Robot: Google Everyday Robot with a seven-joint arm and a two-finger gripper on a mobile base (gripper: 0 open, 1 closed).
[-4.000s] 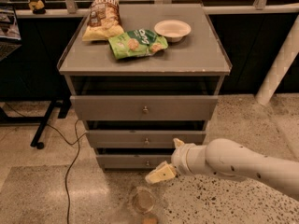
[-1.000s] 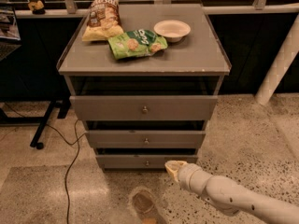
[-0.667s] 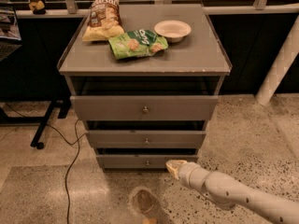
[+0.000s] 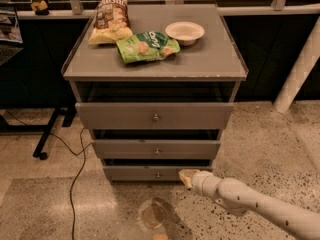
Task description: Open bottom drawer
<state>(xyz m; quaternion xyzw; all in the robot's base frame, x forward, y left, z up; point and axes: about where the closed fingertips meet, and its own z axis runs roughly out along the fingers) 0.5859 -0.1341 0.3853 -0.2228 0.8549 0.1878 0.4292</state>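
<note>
The grey cabinet [image 4: 155,71] has three drawers, all slightly pulled out. The bottom drawer [image 4: 145,173] is the slimmest front, with a small round metal knob [image 4: 158,174]. My gripper [image 4: 186,176] is at the end of the white arm that comes in from the lower right. It sits low, just in front of the bottom drawer's right part, a little right of the knob. The middle drawer [image 4: 156,149] and the tall top drawer [image 4: 154,116] are above it.
On the cabinet top lie a yellow chip bag [image 4: 110,20], a green chip bag [image 4: 146,46] and a white bowl [image 4: 184,32]. A black cable [image 4: 79,159] runs over the floor at left by a black stand leg [image 4: 47,131]. A white post [image 4: 299,69] stands at right.
The gripper stays close to the bottom drawer's right side, now clearly further down. Four seconds ago it was further left and higher, in front of the bottom drawer's middle.
</note>
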